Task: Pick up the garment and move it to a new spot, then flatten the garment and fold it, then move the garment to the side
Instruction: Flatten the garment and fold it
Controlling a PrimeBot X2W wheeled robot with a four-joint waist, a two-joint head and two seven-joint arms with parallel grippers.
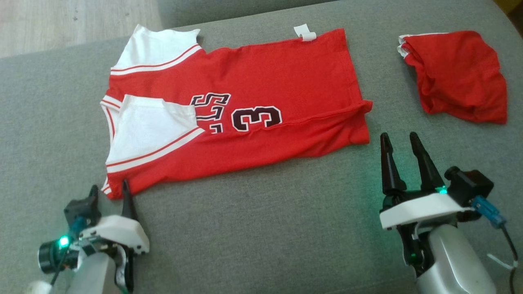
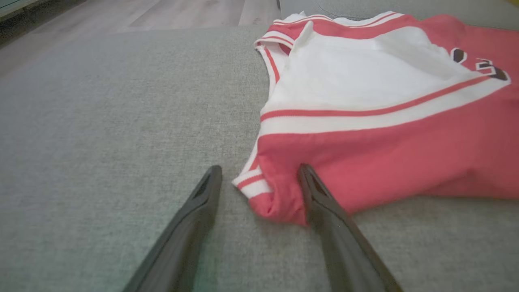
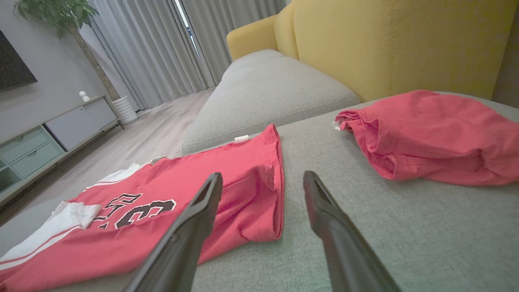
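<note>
The left gripper (image 1: pixel 109 187) is seen at the lower left of the head view, with its two dark fingers spread apart and pointed up the frame. The right gripper (image 1: pixel 399 137) is seen at the lower right, likewise spread wide. Both pale forearms (image 1: pixel 449 261) are cut off by the bottom edge.

Soft, even daylight lit the grey sofa (image 1: pixel 261 228), brightest behind the curtains (image 3: pixel 162 48), and shadows were faint. A green lamp on the right gripper (image 1: pixel 398 136) tinted the fabric beside it; wrist views curved at the edges, slightly soft.
</note>
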